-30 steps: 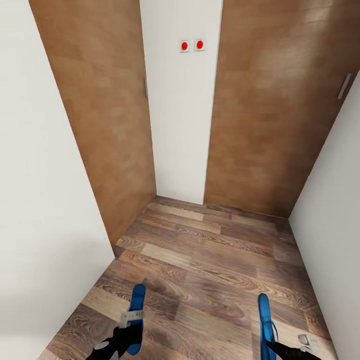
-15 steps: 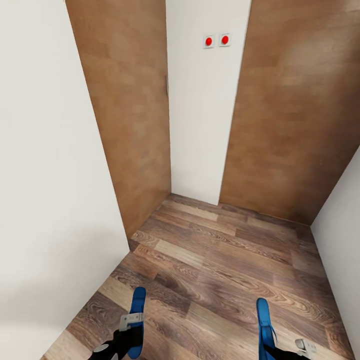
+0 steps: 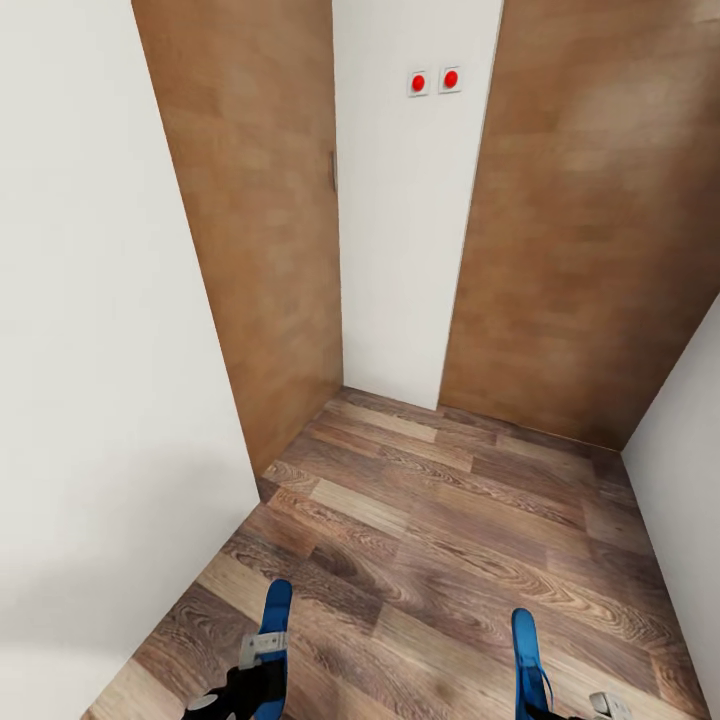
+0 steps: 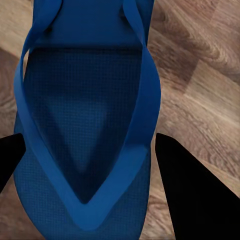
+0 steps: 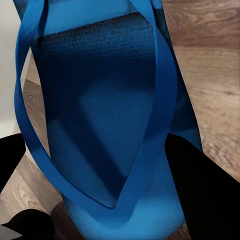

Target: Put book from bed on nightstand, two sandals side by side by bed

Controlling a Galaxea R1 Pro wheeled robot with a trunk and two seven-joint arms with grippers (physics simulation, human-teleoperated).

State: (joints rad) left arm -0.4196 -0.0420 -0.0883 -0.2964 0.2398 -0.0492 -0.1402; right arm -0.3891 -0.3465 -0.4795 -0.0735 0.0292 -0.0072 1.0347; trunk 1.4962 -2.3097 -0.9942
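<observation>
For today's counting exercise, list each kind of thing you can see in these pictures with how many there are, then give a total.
Blue sandals: 2, left one and right one
Wooden doors: 2, left and right
Red wall buttons: 2, and
Total: 6

Both pincers (image 3: 262,670) (image 3: 560,712) clamped, low forward

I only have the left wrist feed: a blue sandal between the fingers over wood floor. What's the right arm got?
Observer: The right gripper is shut on the other sandal.
Operator: Bed in sight?
Observer: From the head view there's a narrow wood floor ending at a white wall between two brown doors.
Operator: Anything on that wall?
Observer: Two red buttons high up. The left gripper grips the left sandal, which points forward.
</observation>
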